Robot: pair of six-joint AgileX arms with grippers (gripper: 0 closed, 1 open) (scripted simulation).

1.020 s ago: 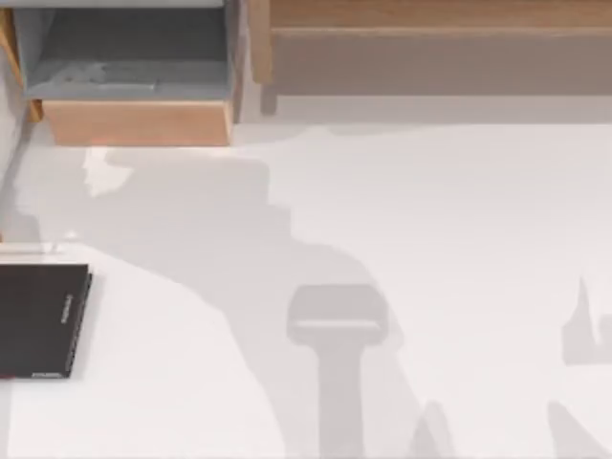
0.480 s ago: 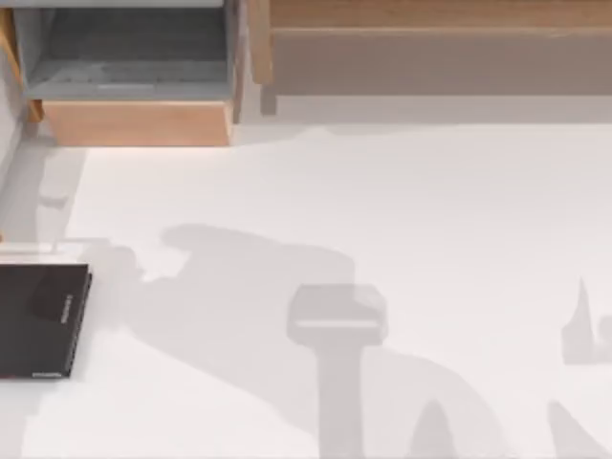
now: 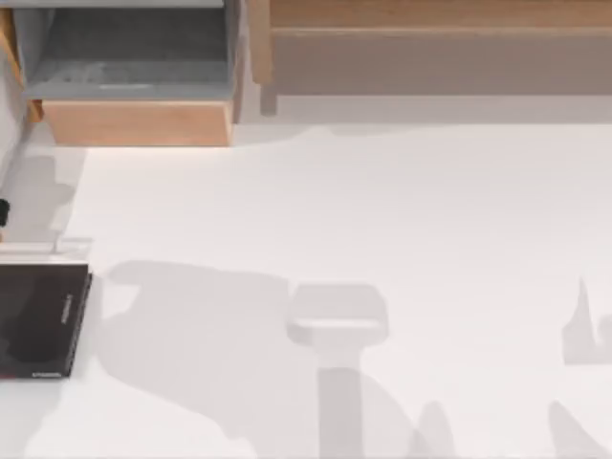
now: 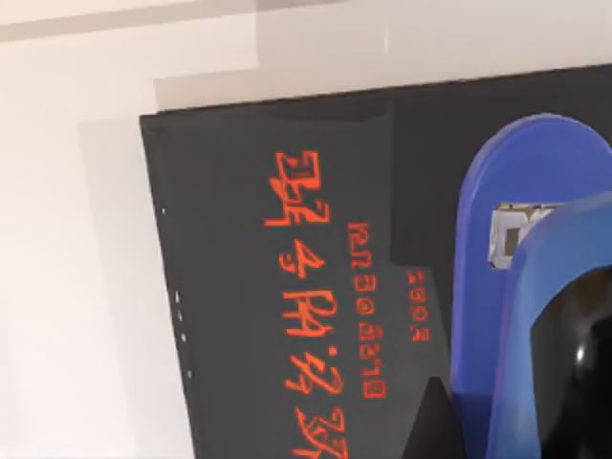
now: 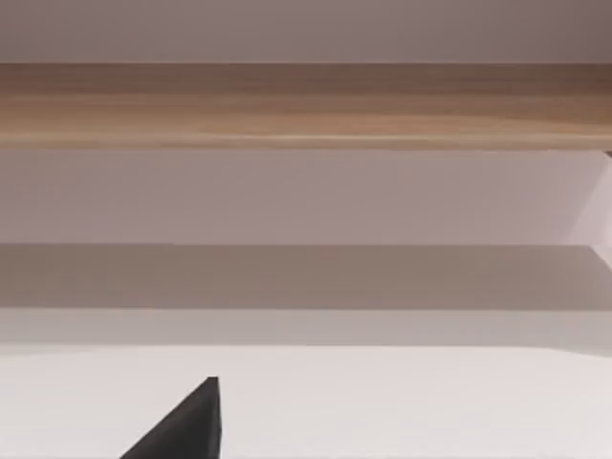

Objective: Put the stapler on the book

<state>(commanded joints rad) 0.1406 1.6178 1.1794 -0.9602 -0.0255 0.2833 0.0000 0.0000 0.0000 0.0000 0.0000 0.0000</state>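
Note:
The book (image 3: pixel 38 320) lies flat at the table's left edge, cut off by the top view's border; its black-brown cover carries small pale lettering along its right edge. The left wrist view shows the same book (image 4: pixel 287 316) close up, with orange-red lettering. Just above that cover hangs the stapler (image 4: pixel 507 268), blue with a metal part and a glossy black body, throwing a shadow onto the book. My left gripper (image 4: pixel 535 411) is shut on it, one dark fingertip (image 4: pixel 435 421) beside the blue shell. My right gripper (image 5: pixel 191 426) is parked low over the table, facing the wooden furniture.
A wooden cabinet with an open grey drawer (image 3: pixel 134 86) stands at the back left. A long wooden shelf unit (image 3: pixel 430 48) runs along the back. Grey arm shadows lie across the white table (image 3: pixel 402 210) near the front.
The large arm shadow has slid left and forward across the table toward the book, and a faint dark patch now lies on the cover. The book has not moved.

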